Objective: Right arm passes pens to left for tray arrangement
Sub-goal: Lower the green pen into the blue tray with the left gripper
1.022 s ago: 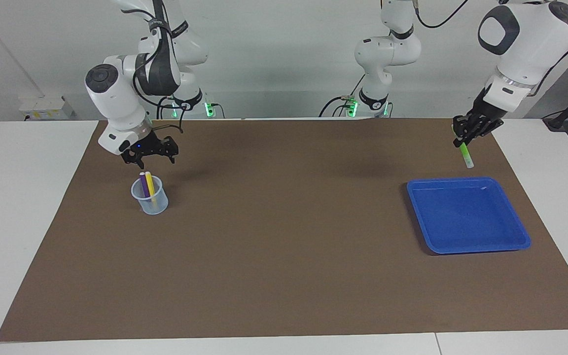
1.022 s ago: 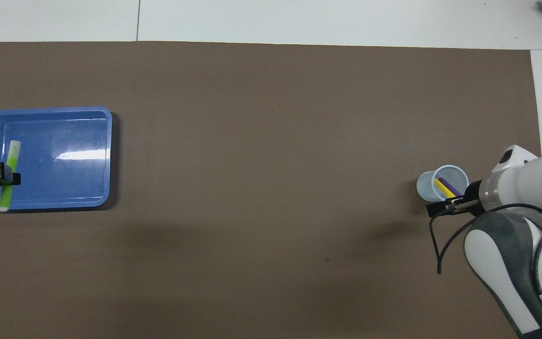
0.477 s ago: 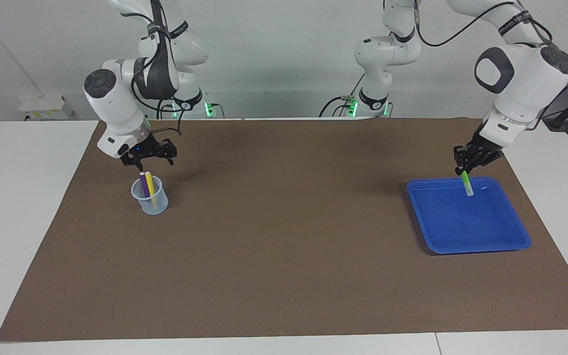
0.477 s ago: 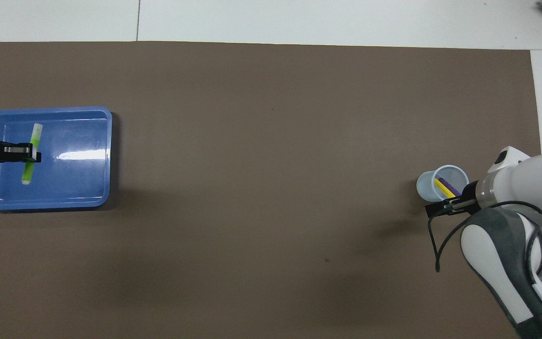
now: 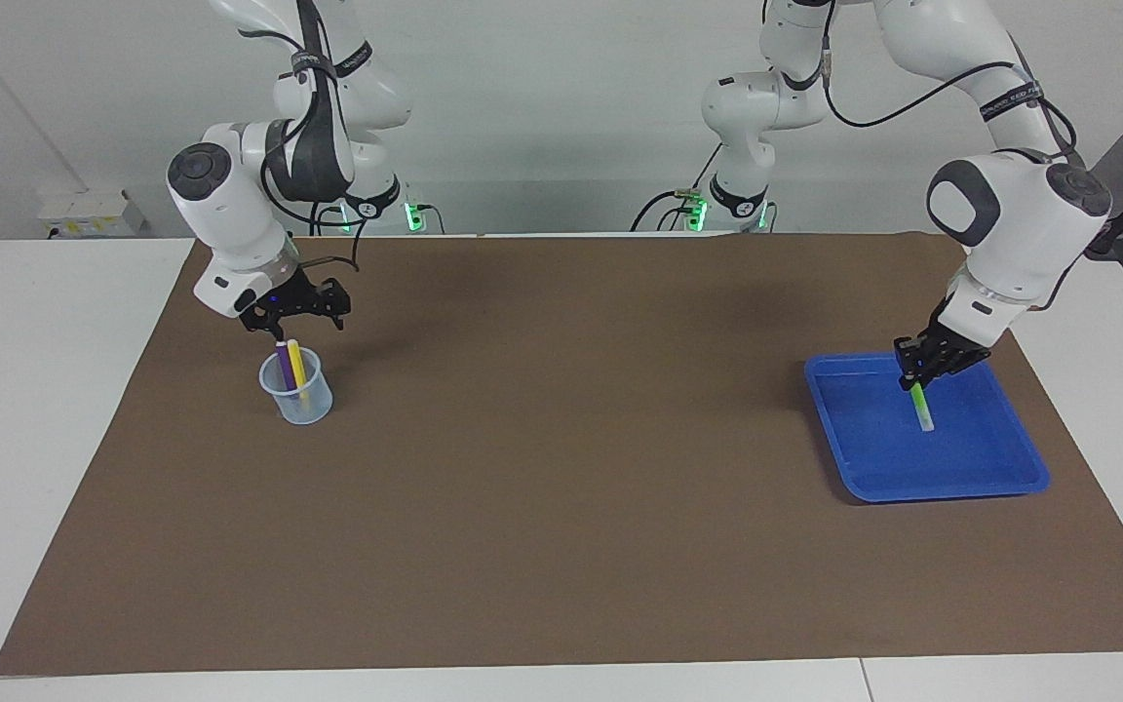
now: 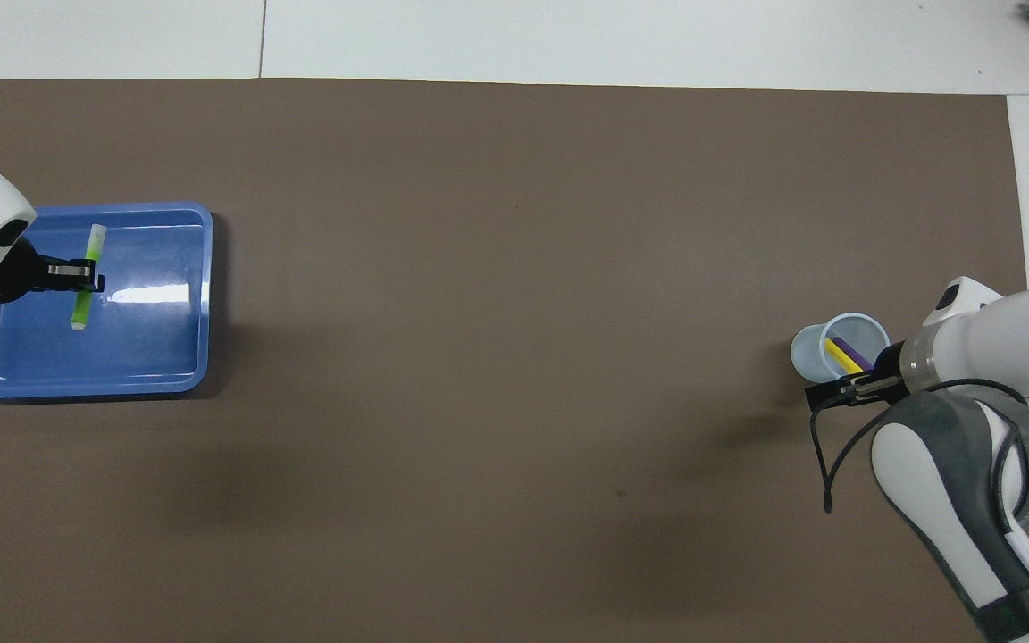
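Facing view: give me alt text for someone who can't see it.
The left arm's tool, shut on a slim green marker pen, holds it over the shallow bright-blue rectangular plastic tray. The right arm's open tool hovers over the small translucent cup holding the yellow and purple pens.

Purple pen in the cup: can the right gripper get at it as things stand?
Probably yes. The right gripper hangs open just above the cup, with the purple pen and yellow pen standing clear of the rim. Nothing lies between, though the yellow pen stands close beside it.
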Robot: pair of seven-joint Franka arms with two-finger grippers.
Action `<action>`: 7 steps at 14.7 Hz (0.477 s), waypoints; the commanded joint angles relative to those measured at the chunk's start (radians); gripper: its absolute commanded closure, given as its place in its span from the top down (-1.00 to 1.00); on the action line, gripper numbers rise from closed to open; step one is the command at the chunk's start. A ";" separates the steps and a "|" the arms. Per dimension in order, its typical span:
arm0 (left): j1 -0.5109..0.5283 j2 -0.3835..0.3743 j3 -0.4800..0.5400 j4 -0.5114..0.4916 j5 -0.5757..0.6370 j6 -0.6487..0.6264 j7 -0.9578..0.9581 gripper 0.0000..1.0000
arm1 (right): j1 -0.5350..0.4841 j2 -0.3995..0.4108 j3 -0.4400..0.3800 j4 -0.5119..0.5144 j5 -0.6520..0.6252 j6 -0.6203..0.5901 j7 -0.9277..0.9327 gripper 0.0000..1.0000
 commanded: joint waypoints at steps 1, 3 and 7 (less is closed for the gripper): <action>0.009 0.038 -0.010 -0.001 0.009 0.052 0.012 -1.00 | -0.017 0.006 0.014 -0.012 0.008 0.026 -0.016 1.00; 0.003 0.060 -0.010 -0.001 0.004 0.078 0.006 -1.00 | -0.011 0.012 0.014 -0.012 0.008 0.041 -0.013 1.00; -0.002 0.107 -0.010 -0.001 0.004 0.140 0.000 -1.00 | -0.008 0.017 0.016 -0.010 0.008 0.053 0.010 1.00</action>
